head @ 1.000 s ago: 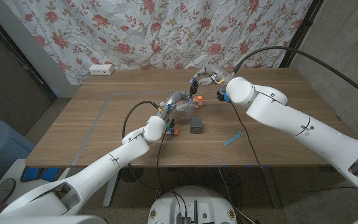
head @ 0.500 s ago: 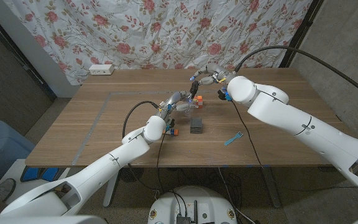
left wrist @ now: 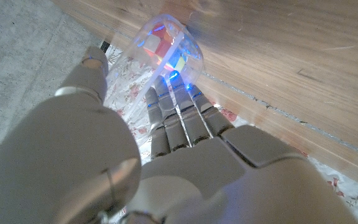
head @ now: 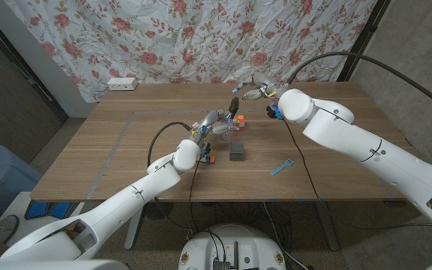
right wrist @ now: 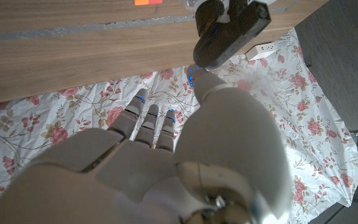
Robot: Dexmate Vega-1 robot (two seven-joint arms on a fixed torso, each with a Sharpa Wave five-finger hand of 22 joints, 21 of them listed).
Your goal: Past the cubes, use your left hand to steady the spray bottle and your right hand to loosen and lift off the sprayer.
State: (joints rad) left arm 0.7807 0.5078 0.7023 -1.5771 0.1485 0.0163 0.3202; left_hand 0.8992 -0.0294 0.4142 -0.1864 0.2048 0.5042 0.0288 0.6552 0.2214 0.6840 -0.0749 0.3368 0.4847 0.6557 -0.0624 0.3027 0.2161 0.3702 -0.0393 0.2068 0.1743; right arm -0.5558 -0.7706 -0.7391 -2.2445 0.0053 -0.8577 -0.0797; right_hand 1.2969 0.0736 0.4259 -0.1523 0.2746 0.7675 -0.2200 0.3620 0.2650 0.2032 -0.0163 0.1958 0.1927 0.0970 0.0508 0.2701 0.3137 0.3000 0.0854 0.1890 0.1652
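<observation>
While the left hand [head: 214, 120] wraps its fingers [left wrist: 180, 118] around the clear spray bottle [left wrist: 166, 53] beside the coloured cubes [head: 238, 122], the bottle stands near the table's middle, long axis apparently upright, though its transparent body is hard to trace from the head view. Above and slightly to the robot's right of it, the right hand [head: 250, 93] hangs open and empty, and the dark sprayer [right wrist: 230, 28] is on the bottle neck. A grey block [head: 237, 151] sits nearer the robot, apart from both hands.
</observation>
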